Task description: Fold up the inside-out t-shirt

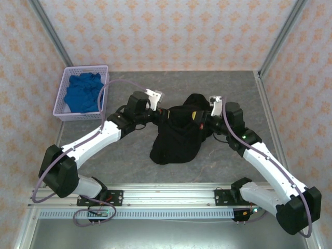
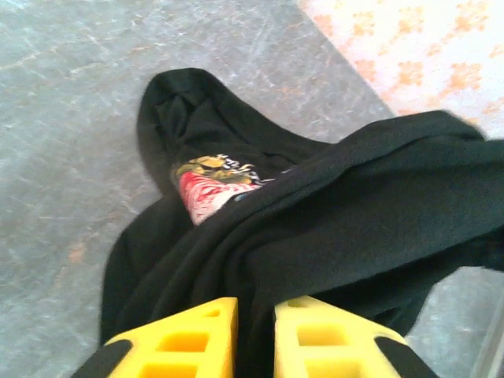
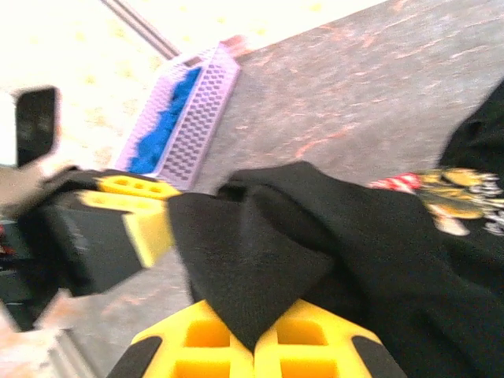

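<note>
Inside-out t-shirt (image 1: 174,137), black, bunched at the centre of the top view, upper edge strung between the two grippers, lower part sagging onto the grey table (image 1: 129,163). At upper left of that view, lavender basket (image 1: 83,68) with bright blue cloth (image 1: 83,93) heaped inside, well apart from the shirt. Further right, left gripper (image 1: 162,112) at the shirt's left edge. From the left wrist, yellow fingers (image 2: 197,339) at the bottom of the frame, narrowly parted, a band of black fabric running through the gap, so pinching the shirt as far as can be told. Beyond them, at middle left of that frame, white-and-red graphic (image 2: 211,185) lying in a fold, partly covered by cloth. Right of centre in the top view, right gripper (image 1: 199,118) at the shirt's right edge. From the right wrist, fingers pressed together on a pointed fold of black fabric at bottom centre, graphic at the right edge, basket at upper left.
</note>
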Available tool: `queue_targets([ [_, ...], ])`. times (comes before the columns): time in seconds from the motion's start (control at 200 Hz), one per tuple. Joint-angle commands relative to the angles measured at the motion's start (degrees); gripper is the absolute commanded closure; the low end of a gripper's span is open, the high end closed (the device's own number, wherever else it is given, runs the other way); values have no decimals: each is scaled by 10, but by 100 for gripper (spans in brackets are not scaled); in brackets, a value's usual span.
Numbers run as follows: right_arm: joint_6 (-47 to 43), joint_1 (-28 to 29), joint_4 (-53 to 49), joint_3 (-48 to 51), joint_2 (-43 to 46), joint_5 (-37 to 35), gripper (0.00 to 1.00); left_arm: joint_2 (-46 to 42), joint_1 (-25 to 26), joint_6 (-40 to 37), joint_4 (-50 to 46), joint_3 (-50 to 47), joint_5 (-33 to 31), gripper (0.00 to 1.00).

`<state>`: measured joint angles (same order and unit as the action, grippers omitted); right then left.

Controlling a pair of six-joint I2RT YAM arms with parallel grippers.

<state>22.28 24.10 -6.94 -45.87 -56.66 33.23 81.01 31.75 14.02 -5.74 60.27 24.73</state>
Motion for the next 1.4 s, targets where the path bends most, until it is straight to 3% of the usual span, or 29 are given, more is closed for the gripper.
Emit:
queue_targets([
  [0.0, 108, -15, 104, -2, -19, 103, 100, -26, 3, 2, 1, -20, -55, 63],
  [0.145, 156, -24, 153, 2, -45, 114, 100, -91, 57, -30, -18, -65, -100, 48],
  [0.295, 166, -26, 167, 3, -55, 114, 100, -75, 116, -32, -39, -60, -127, 45],
  [0.495, 166, -36, 160, 6, -54, 130, 100, 3, 125, -35, -37, -14, -183, 48],
  [0.65, 171, -48, 158, -4, -55, 170, 100, 71, 125, -56, -34, 44, -170, 48],
  [0.746, 148, -53, 124, -23, -54, 194, 100, 107, 118, -56, -24, 71, -160, 62],
  [0.856, 95, -70, 40, -51, -38, 189, 100, 113, 95, -39, 6, 80, -98, 93],
  [0.896, 76, -79, 8, -60, -32, 175, 100, 103, 84, -30, 24, 74, -61, 100],
  [0.991, -1, -83, -106, -100, -24, 97, 100, 62, 60, -11, 65, 47, 45, 100],
  [1.071, -39, -82, -140, -118, -15, 56, 100, 22, 46, -5, 81, 27, 125, 100],
  [1.306, -44, -82, -89, -130, -14, 119, 100, -77, 12, 34, 123, -9, 264, 100],
  [1.391, -52, -82, -122, -147, -27, 99, 100, -96, 1, 46, 139, -15, 311, 100],
])
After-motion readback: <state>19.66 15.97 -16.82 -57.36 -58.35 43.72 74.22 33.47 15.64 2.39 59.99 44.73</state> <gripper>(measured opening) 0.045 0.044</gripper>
